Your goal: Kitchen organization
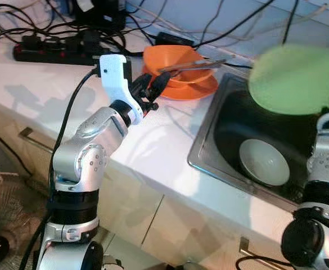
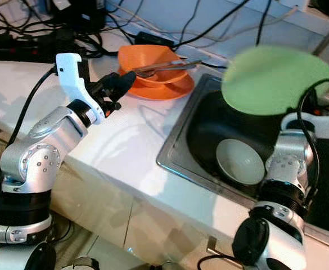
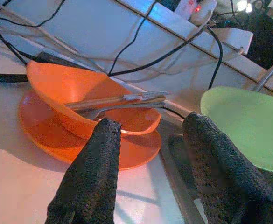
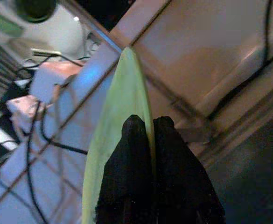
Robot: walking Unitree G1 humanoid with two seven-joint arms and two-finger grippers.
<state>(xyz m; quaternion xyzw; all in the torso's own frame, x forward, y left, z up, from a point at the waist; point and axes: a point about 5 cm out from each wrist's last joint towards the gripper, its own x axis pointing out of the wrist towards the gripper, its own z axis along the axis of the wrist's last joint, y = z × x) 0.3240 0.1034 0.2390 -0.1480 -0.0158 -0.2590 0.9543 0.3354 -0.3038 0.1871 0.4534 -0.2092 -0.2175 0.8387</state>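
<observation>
While the green plate (image 2: pixel 274 80) hangs tilted above the sink (image 2: pixel 178 147), pinched at its edge by the right end effector (image 4: pixel 152 135), a pale bowl (image 2: pixel 240 162) lies in the basin. Beside the sink, the left end effector (image 3: pixel 150 128), fingers spread, faces the orange bowl (image 1: pixel 178 64) holding cutlery (image 1: pixel 189 66) on the white surface (image 1: pixel 158 146).

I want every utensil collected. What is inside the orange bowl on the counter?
Metal utensils lie across the orange bowl, handles sticking out past its rim; a fork head seems visible. The bowl sits on an orange plate. Its near wall hides the bottom.
</observation>
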